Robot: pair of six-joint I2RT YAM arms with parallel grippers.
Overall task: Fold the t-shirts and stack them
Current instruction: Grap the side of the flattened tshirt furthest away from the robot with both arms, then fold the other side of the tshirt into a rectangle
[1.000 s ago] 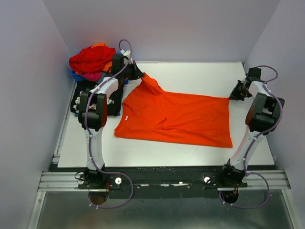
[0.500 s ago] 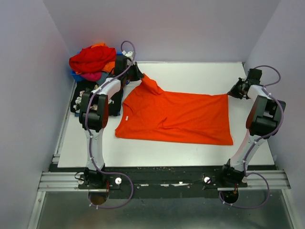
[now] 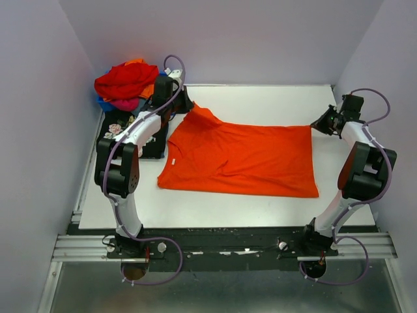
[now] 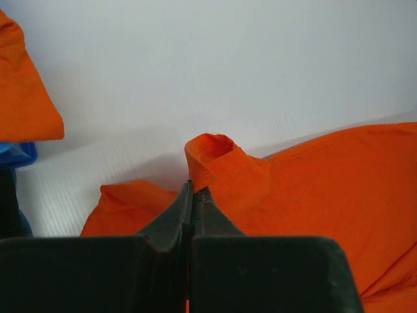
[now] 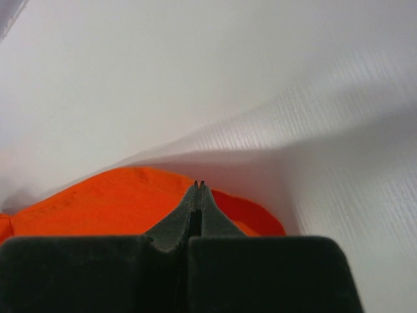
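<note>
A plain bright orange t-shirt [image 3: 241,160] lies spread on the white table [image 3: 260,101], neck to the left. My left gripper [image 3: 187,108] is shut on its far left sleeve; in the left wrist view the cloth [image 4: 215,160] bunches up at the closed tips [image 4: 193,188]. My right gripper [image 3: 320,124] is at the shirt's far right hem corner, shut. In the right wrist view the orange cloth [image 5: 98,202] humps up around the tips [image 5: 199,185]. A pile of t-shirts, red on top [image 3: 126,79], sits at the far left. A black rose-print shirt [image 3: 117,130] lies below it.
The pile rests in a blue bin [image 3: 102,104] at the far left corner, just behind my left arm. Grey walls close in on the left, back and right. A metal rail [image 3: 221,244] runs along the near edge by the arm bases.
Both arms have swung outward. The right gripper rose with the hem corner. The shirt's far edge now lies straighter and the sleeve is lifted higher.
</note>
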